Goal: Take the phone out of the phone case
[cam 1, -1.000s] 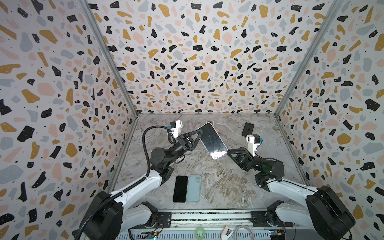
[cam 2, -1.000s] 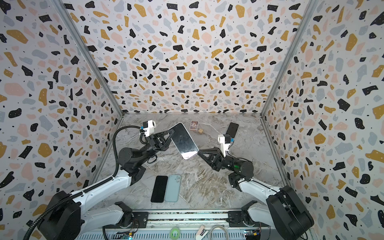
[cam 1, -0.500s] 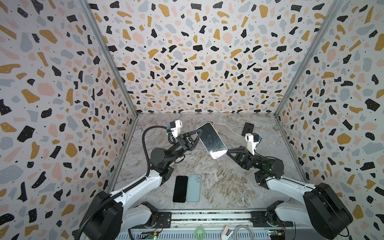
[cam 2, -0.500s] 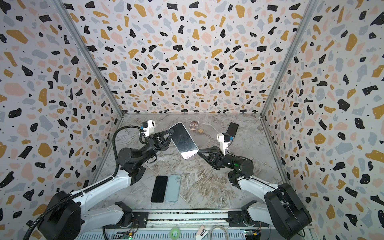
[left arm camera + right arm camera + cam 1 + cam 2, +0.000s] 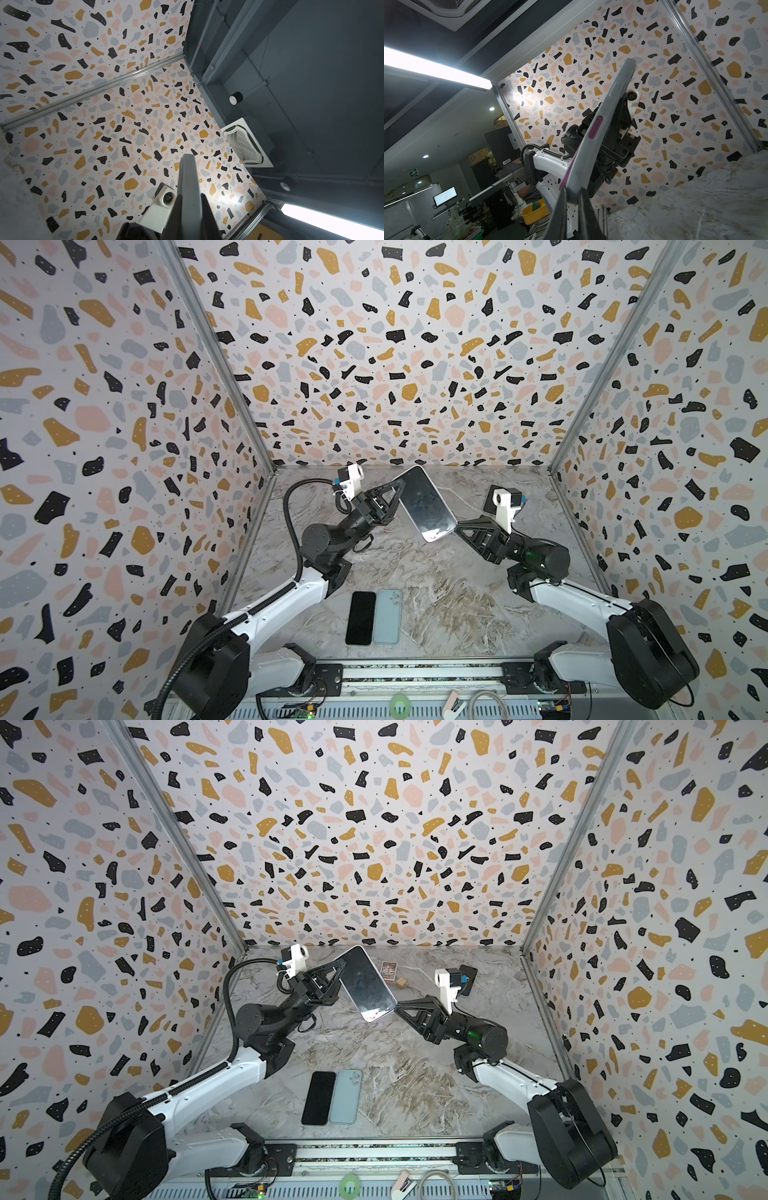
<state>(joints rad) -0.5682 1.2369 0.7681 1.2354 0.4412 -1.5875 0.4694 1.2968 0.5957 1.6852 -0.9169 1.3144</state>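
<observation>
Phone (image 5: 424, 502) (in its grey case (image 5: 588, 158)) is clamped aloft between left gripper (image 5: 399, 492) and right gripper (image 5: 456, 526), both closed on it.

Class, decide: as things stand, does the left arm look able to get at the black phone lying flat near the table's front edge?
Probably not yet: the left gripper is shut on the raised cased phone, shared with the right gripper. The black phone itself lies unobstructed.

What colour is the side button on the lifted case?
Side button: magenta, best in right wrist view.
</observation>
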